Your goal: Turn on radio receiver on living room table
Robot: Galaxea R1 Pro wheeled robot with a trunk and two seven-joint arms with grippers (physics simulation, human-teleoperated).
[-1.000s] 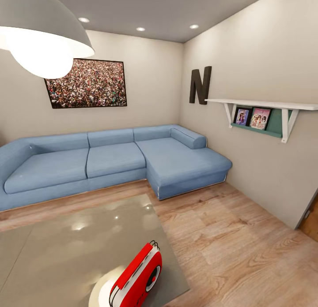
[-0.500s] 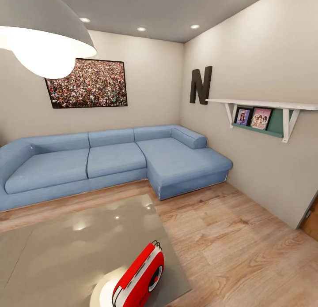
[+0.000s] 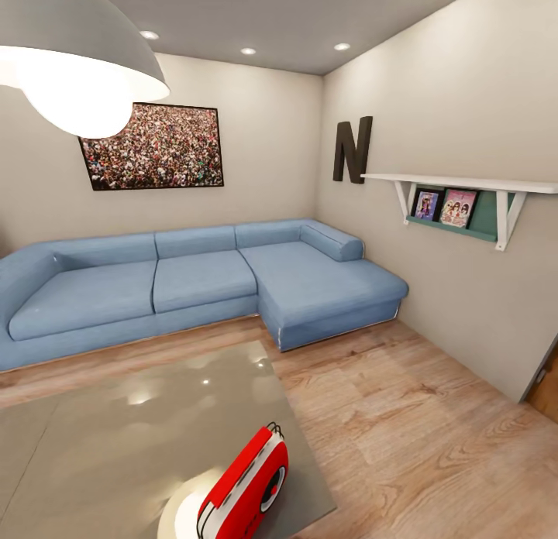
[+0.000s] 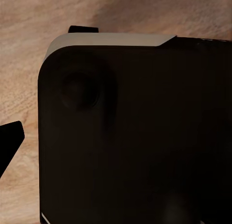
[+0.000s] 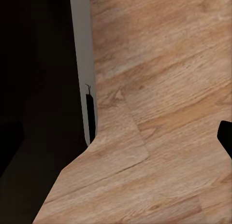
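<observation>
living room (image 3: 434, 415), one table (image 3: 116, 430), one radio receiver (image 3: 244, 489), three framed pictures (image 3: 443, 207), end effector states unclear

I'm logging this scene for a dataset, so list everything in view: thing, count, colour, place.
radio receiver: 1, red, near corner of the table
table: 1, glossy grey-taupe, foreground
sofa: 1, blue, L-shaped, along the far walls
crowd photo: 1, dark-framed, above the sofa
letter N: 1, black, right wall
shelf: 1, white and teal, right wall
pictures: 2, on the shelf
lamp: 1, white, hanging, upper left
floor: light wood
robot body: dark panels, wrist views; tool states unclear
</observation>
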